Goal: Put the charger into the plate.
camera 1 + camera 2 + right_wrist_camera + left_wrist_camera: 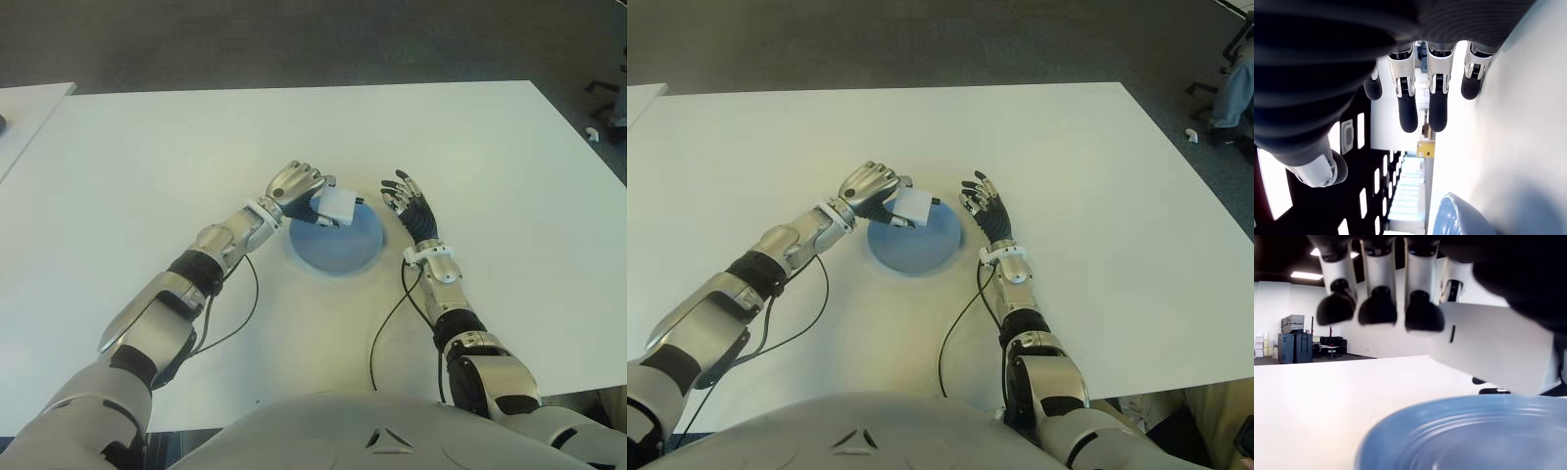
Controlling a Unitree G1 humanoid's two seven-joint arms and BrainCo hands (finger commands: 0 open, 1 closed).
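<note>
The left hand (pixel 297 184) is positioned at the far-left edge of the blue plate (pixel 338 253), which lies on the white tabletop (pixel 147 157) in front of the robot. The fingers (pixel 1378 308) of this hand are curled and grip the white charger (pixel 336 205). The charger is a flat-sided white block; it is held above the plate's far rim, clear of the plate surface, as the left wrist view shows with the block suspended over the blue ridged dish. Part of the charger projects from the hand toward the robot's right.

The right hand (pixel 409 204) is located just beside the plate on its right side, apart from the charger. Its fingers (pixel 1408 110) are extended and relaxed, with nothing held between them; the right wrist view shows only the plate's rim farther off.

A black cable (pixel 387 328) runs along each forearm and across the tabletop toward the robot's body.
</note>
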